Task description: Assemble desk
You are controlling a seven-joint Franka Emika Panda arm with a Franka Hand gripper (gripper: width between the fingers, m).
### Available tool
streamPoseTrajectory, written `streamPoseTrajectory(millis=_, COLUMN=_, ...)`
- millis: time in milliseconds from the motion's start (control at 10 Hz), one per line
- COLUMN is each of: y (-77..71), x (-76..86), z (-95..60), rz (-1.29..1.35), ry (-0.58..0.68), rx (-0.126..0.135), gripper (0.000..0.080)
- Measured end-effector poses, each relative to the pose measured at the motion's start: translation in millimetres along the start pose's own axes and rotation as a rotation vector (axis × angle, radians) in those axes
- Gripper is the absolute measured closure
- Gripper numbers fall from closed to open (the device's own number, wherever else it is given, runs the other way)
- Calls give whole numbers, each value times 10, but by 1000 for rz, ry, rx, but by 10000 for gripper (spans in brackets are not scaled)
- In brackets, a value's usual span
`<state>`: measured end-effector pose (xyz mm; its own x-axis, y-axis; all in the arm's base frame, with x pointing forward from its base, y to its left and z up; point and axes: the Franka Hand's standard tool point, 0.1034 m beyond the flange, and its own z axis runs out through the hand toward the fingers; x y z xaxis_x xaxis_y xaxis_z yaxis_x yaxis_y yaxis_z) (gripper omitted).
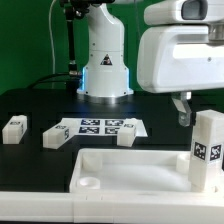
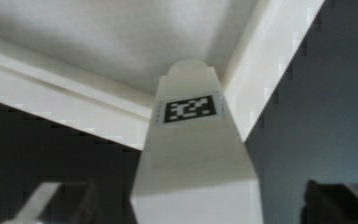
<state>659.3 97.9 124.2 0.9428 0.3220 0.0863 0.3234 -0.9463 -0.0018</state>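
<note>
White leg (image 2: 194, 150) between fingers (image 2: 59, 203); not clamped yet. I'd keep it plumb at tabletop (image 1: 130, 172) 3 o'clock corner and twist in gently.

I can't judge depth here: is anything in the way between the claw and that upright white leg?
Nothing visible. In the wrist view the leg sits between the gripper's fingers, a dark gap on each side. The other legs and the marker board lie beyond the tabletop, off to the exterior view's left.
</note>
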Motion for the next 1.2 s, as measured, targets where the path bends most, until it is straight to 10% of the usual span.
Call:
streamPoseTrajectory(millis=300, y=2, x=0, z=0, rz=4, ry=0, rx=0, gripper=512)
streamPoseTrajectory(millis=1200, y=4, x=-6, z=13, rz=837, ry=3, rx=4, gripper=511)
